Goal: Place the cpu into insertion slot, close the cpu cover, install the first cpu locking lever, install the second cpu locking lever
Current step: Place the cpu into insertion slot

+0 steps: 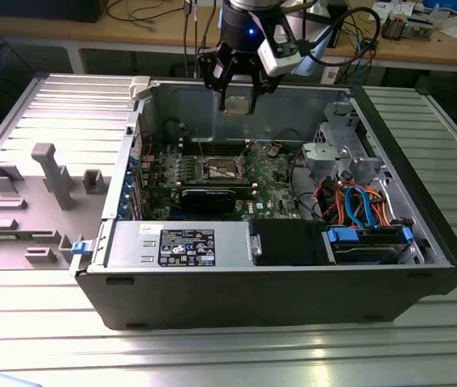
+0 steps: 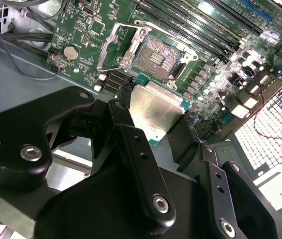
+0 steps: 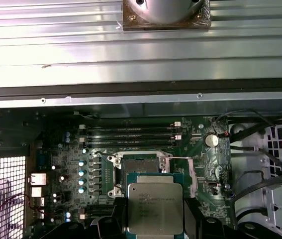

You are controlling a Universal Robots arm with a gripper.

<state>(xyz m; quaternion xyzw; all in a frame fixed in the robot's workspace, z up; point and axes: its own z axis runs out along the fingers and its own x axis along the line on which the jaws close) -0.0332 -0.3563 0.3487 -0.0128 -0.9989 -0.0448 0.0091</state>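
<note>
My gripper [image 1: 236,98] hangs above the open computer case, shut on the cpu [image 1: 237,105]. In both wrist views the cpu [image 2: 155,110] [image 3: 154,206] is a square silver-topped chip held by its edges between black fingers [image 2: 126,124]. The insertion slot [image 2: 155,56] [image 3: 141,167] lies below on the green board with its dark centre exposed, and the chip is still well above it. The cpu cover [image 2: 110,50] stands swung up at one side of the slot. Thin wire levers [image 2: 153,29] stick out loose along the slot's edges. In the exterior view the slot [image 1: 222,169] sits mid-board.
Long black memory slots [image 3: 131,134] run beside the socket. A grey power supply [image 1: 184,243] and a drive cage [image 1: 341,149] with coloured cables [image 1: 357,201] fill the case's front and the exterior view's right. Grey fixtures [image 1: 51,173] stand outside on the exterior view's left.
</note>
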